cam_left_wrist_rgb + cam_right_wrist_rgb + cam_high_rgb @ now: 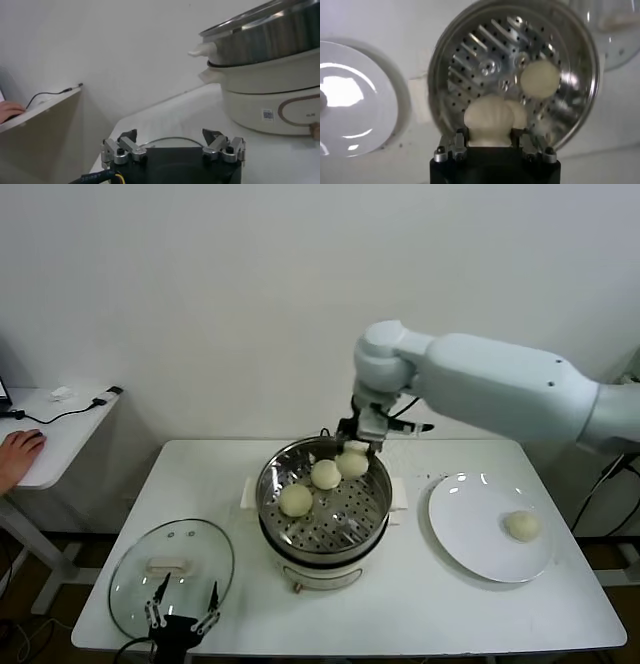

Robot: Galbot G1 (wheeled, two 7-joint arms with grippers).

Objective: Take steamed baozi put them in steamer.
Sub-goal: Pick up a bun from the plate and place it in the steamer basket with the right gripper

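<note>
You have four cream-white baozi. Two sit on the perforated floor of the shiny steel steamer [322, 502]: one bun [295, 499] toward its near left, another [325, 474] behind it. A third baozi [352, 462] hangs clamped over the steamer's far rim. The fourth [521, 525] lies well right of the steamer.

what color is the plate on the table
White and glossy. The plate shows best in the head view, holding one baozi.
</note>
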